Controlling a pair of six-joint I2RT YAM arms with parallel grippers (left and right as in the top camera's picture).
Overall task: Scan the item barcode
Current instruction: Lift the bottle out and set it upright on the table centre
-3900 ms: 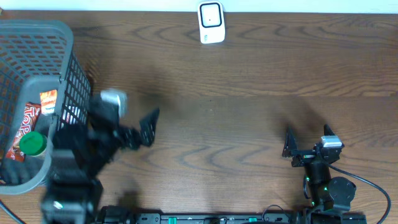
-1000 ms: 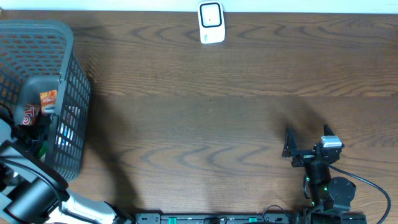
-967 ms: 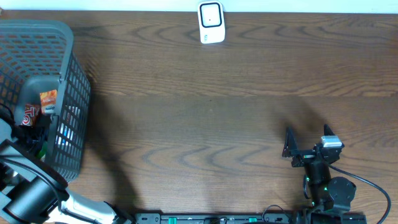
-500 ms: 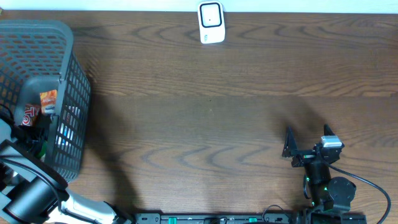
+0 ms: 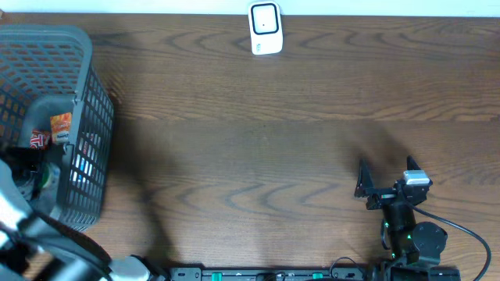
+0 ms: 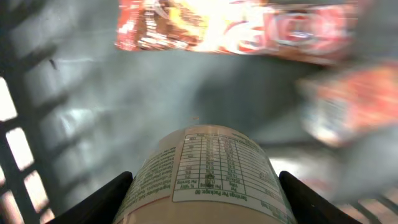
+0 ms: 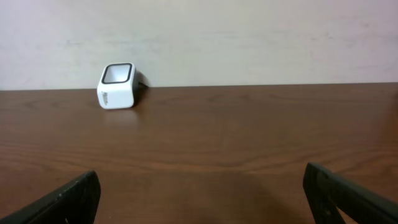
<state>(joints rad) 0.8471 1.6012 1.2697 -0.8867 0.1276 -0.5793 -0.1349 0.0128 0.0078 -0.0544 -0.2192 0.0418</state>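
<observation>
The item is a pale bottle [image 6: 211, 168] with a printed nutrition label. It fills the bottom of the left wrist view, inside the grey basket [image 5: 87, 117]. My left gripper [image 6: 205, 190] is shut on it, one black finger against each side. From overhead only a glimpse of the bottle's green cap [image 5: 47, 178] shows beside my left arm, which reaches into the basket. No barcode shows on the label side I see. The white scanner [image 5: 266, 29] stands at the table's far edge, also in the right wrist view [image 7: 117, 86]. My right gripper [image 5: 387, 176] rests open and empty over bare table at the front right.
Red snack packets [image 6: 236, 28] lie on the basket floor beyond the bottle, and an orange-red one [image 5: 61, 125] shows from overhead. The basket's mesh walls surround my left gripper closely. Wide wooden table [image 5: 258, 148] lies between the basket and the scanner.
My left gripper's jaws have narrowed onto the bottle, and the left arm has moved far across and down into the basket. The right arm has stayed still.
</observation>
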